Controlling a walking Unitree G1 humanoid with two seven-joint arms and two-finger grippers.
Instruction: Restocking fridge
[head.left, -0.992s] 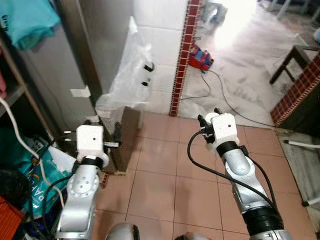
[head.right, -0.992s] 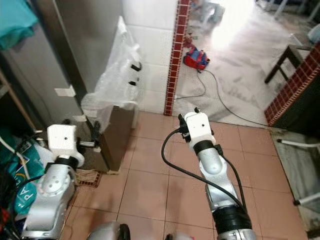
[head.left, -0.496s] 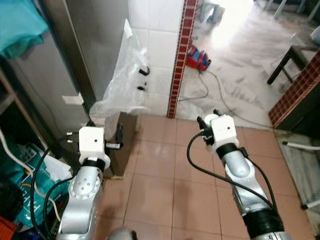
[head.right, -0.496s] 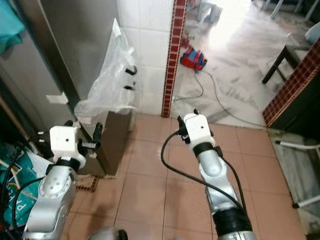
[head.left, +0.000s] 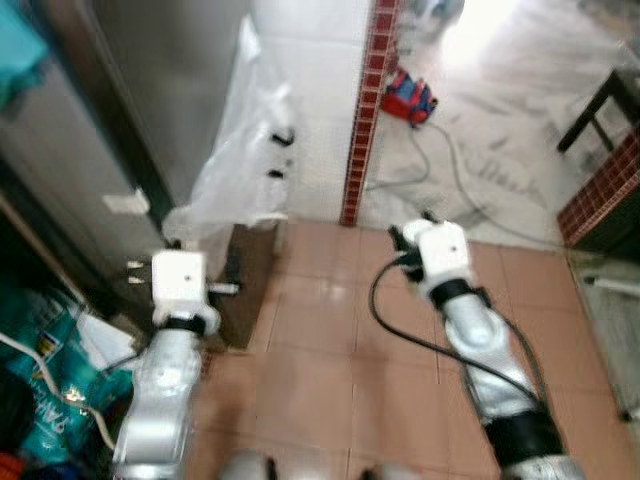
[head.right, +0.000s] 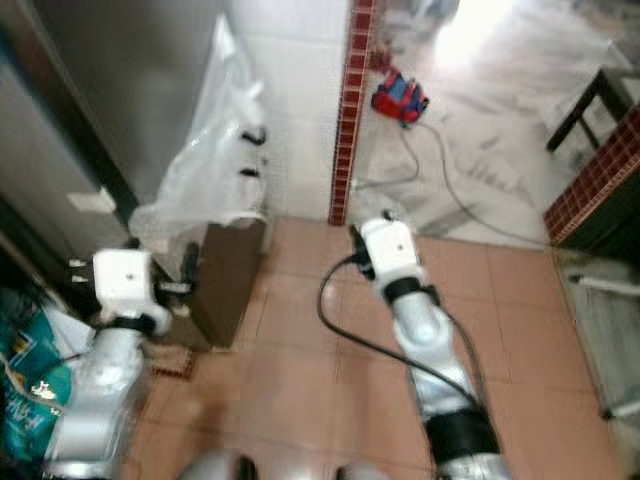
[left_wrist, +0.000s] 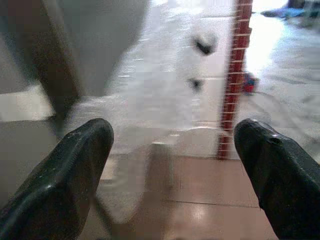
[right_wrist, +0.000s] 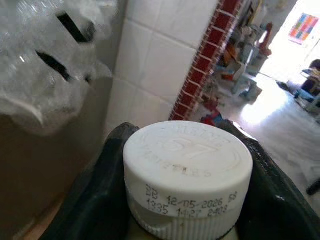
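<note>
Right wrist view shows the right gripper (right_wrist: 187, 200) pinching a bottle by its neck, with a black finger pressed against each side of a round white cap (right_wrist: 187, 167) that has a printed date code along its edge; the bottle's body below the cap cannot be seen. Behind the cap stands a white tiled wall (right_wrist: 160, 60) with an upright strip of small red tiles (right_wrist: 210, 55), and crumpled clear plastic (right_wrist: 45, 55) hangs to one side of it. Left wrist view shows the left gripper (left_wrist: 172, 165) with its two black fingers (left_wrist: 75, 165) spread wide apart and nothing between them, pointed toward the same clear plastic and the red tile strip. Seen from the head camera, which is blurred, both silver arms reach forward over a floor of reddish-brown tiles (head.left: 310, 370). The left arm (head.left: 165, 370) ends near a low brown box (head.left: 245, 285) that stands against the base of a tall grey fridge (head.left: 130, 110), with the clear plastic bag (head.left: 245, 160) draped above the box. The right arm (head.left: 480, 340) is held out over the open floor, well apart from the fridge, with a black cable (head.left: 400, 320) looping beside it. Farther off, a small red and blue object (head.left: 408, 98) lies on a pale floor.
</note>
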